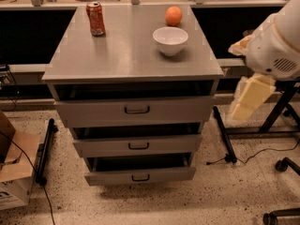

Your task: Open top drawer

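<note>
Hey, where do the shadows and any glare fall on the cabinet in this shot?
Camera view: light from above leaves a soft sheen on the cabinet top. The bowl casts a small shadow at its base. Dark shadow fills the gap above the top drawer. The gripper, right of the cabinet, is brightly lit.

— What colour is your gripper (242,108)?
— Pale yellow, at the right edge, under a white arm (276,46). Left of it you see the top drawer (93,112), grey with a dark handle (137,109).
— And further up-left?
— A red can (96,18), an orange fruit (173,16), a white bowl (170,40). Below the gripper, speckled beige floor (225,196).
</note>
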Robot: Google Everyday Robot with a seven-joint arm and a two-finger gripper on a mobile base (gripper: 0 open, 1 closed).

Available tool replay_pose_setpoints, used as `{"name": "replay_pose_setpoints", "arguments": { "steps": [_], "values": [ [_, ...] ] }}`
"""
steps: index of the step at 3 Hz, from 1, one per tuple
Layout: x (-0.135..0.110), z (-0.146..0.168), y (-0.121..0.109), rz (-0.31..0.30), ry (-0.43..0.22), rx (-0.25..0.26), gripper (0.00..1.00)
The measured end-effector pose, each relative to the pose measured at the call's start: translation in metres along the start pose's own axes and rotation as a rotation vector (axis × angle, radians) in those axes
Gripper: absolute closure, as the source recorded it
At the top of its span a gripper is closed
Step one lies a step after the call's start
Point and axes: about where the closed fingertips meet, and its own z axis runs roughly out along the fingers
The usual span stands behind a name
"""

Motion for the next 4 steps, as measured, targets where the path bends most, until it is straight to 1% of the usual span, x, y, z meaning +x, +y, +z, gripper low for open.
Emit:
{"name": "replay_pose_setpoints", "arguments": {
  "steps": [1,2,3,4],
  "values": [
    [-0.011,0.042,-0.011,-0.018,-0.090,-0.011,0.00],
    [-0.013,0.092,-0.025,-0.002,-0.173,-0.048,0.00],
    [-0.011,0.106,-0.026,0.013,-0.176,-0.066,0.00],
    [-0.008,0.133,-0.024,0.062,-0.157,-0.100,0.00]
  ]
}}
